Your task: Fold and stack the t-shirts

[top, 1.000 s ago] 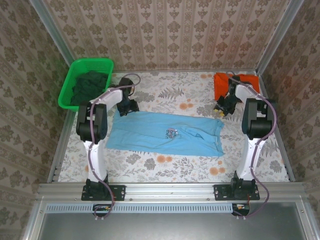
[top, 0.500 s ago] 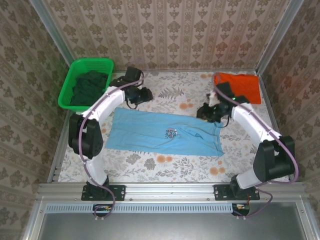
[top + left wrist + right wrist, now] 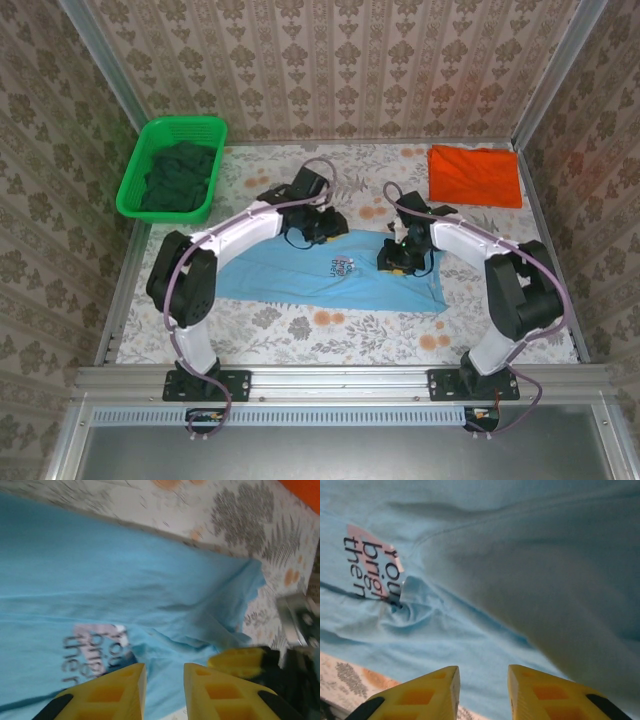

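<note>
**Both pincers poised over the blue shirt, nothing gripped**

In your top view, the light blue cotton t-shirt (image 3: pixel 300 275) lies spread flat across the middle of the floral-patterned desk (image 3: pixel 350 180), long side running from 9 to 3 o'clock. Its small dark-and-white chest print (image 3: pixel 343 265) sits close to the centre.

Your left pincer (image 3: pixel 325 228) hangs over the shirt's far edge, at about 11 o'clock from the print. On the left wrist camera its yellow fingers (image 3: pixel 112 692) stand a narrow gap apart with no cloth between them, the print just beyond the left-hand finger.

Your right pincer (image 3: pixel 395 258) is over the shirt at 3 o'clock from the print. On the right wrist camera its fingers (image 3: pixel 555 695) are likewise slightly parted and hold nothing; a small pucker of cloth sits beside the print, which is at 10 o'clock.

The plain orange-red t-shirt (image 3: pixel 475 175) lies folded into a rectangle at 2 o'clock, well apart from both pincers. The green plastic basket (image 3: pixel 128 190) at 10 o'clock holds dark cloth (image 3: pixel 180 175).
</note>
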Available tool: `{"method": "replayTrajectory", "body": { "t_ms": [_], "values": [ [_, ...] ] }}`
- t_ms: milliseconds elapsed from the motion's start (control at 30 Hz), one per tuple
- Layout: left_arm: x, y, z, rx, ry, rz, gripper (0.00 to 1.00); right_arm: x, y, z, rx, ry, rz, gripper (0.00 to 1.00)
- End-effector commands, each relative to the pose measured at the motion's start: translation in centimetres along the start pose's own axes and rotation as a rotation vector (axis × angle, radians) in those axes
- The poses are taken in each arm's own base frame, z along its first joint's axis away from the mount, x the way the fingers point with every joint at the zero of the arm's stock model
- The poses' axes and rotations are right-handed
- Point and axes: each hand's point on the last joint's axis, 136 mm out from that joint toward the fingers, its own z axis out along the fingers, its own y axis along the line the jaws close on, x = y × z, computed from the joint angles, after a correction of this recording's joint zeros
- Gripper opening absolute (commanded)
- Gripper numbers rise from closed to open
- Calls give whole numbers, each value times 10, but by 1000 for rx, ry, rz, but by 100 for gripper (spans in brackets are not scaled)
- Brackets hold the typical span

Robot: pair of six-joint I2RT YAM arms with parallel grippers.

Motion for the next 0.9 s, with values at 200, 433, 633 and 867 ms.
{"method": "replayTrajectory", "body": {
  "t_ms": [200,433,633,867],
  "values": [
    [40,-18,33,-23,71,-1,26,-20,-24,2,140,-82,-26,38],
    [53,-8,60,-27,160,33,16,-26,-28,11,140,-123,-16,38],
    [47,8,60,-34,242,101,18,-35,-15,13,124,-133,4,37],
    [52,19,69,-59,301,158,18,-30,-14,29,147,-92,27,32]
  ]
}}
